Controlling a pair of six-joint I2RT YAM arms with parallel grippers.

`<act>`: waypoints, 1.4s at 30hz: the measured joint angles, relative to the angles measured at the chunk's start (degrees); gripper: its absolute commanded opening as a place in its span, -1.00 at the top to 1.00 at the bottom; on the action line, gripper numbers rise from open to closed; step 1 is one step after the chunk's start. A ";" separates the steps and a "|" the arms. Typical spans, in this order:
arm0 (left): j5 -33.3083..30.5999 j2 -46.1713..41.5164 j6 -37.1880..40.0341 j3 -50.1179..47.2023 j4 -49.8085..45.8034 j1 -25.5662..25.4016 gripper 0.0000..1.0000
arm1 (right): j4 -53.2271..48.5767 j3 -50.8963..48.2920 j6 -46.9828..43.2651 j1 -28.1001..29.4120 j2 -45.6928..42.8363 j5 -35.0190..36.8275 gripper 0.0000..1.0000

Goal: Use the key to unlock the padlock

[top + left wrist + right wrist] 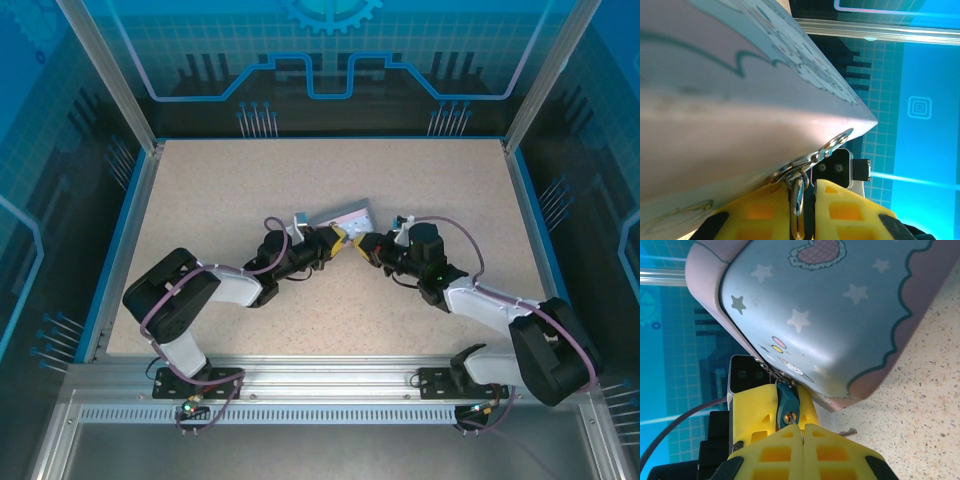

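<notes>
While the tin (830, 315) sits on the table (200, 200), the left gripper (806, 202) pinches the padlock (787, 401), which hangs on the tin's hasp (835, 142) between its 2 yellow fingers (755, 407). Just right of it, the right gripper (802, 431) is pressed together on the key (800, 433), a thin sliver whose tip meets the padlock's keyhole end; the 2 grippers nearly touch.

Small bluish-grey padlock (786, 402) hanging at tin (840, 315) edge, keyhole showing; key (799, 430) seemingly thin sliver just below keyhole.
</notes>
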 measured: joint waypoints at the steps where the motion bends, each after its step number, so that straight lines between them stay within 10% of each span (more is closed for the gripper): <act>1: 0.00 0.00 0.00 0.00 0.00 0.00 1.00 | 0.02 0.00 -0.24 0.00 0.02 0.00 1.00; 29: -2.40 0.00 0.31 -0.37 0.17 0.48 1.00 | 12.04 -0.94 20.00 -0.92 7.15 -3.28 1.00; 42: -3.93 -0.02 0.46 -1.07 0.20 1.05 1.00 | 11.02 2.21 14.64 -1.22 10.78 -5.66 1.00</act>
